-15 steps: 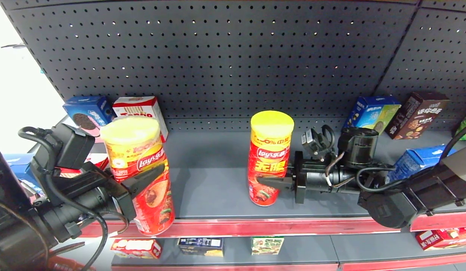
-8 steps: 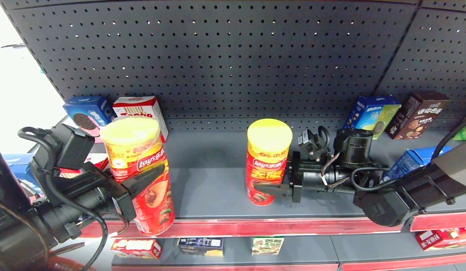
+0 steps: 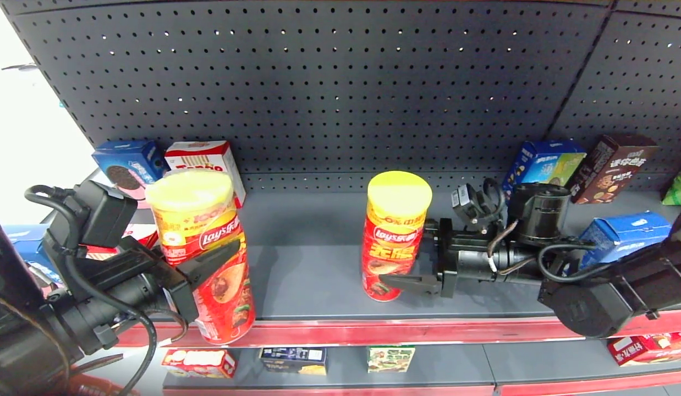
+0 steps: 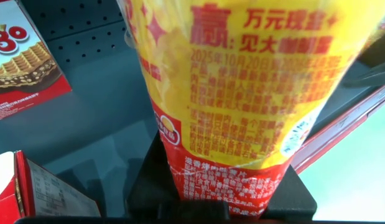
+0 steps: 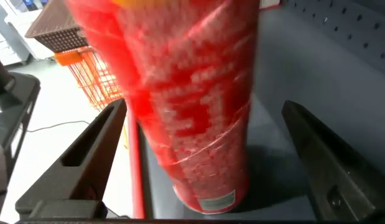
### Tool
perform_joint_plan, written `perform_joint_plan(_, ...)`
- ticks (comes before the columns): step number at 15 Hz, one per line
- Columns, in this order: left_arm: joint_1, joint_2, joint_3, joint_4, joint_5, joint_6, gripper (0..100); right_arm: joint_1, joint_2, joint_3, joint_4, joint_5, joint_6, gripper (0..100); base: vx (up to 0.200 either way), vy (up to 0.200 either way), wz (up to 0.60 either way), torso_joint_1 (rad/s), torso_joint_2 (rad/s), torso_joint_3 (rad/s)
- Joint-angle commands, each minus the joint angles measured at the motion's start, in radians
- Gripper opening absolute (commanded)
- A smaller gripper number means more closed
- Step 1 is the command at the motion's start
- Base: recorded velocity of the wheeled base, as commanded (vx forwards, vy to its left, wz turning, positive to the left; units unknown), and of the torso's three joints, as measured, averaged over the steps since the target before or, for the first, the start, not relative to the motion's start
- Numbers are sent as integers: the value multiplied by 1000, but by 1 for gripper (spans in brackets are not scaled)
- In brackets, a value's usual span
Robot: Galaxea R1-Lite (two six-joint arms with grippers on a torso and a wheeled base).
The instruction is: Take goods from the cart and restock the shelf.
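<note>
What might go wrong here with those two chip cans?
The right jaws stand open around the chip can on the shelf; pulling back crookedly could tip it. The left jaws hold a second chip can by the shelf's red front edge; set down there, it might fall off.

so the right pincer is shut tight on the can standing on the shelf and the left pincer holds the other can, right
Not quite. The right pincer is open: the right wrist view shows its fingers standing clear of the can on either side, with gaps. The can does stand on the shelf, and the left pincer does hold the other can.
</note>
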Motion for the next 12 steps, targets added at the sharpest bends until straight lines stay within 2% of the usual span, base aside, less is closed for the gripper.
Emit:
perform_joint_plan(1, 0, -1, 0, 0, 0, 0, 0, 1, -133, 38, 9, -38, 1, 100, 0, 0, 0, 0, 0, 0)
perform_joint_plan(5, -2, -13, 1, 0, 0, 0, 0, -6, -347, 176, 14, -133, 4, 100, 0, 0, 0, 0, 0, 0)
perform_joint_plan(8, -3, -16, -2, 0, -1, 0, 0, -46, -554, 224, 109, -257, 5, 100, 0, 0, 0, 0, 0, 0)
perform_joint_plan(10, -3, -16, -3, -2, -1, 0, 0, -55, -715, 268, 219, -433, 4, 100, 0, 0, 0, 0, 0, 0)
perform_joint_plan(12, -11, -16, -8, -2, -3, 2, 0, -55, -901, 394, 279, -602, 10, 100, 0, 0, 0, 0, 0, 0)
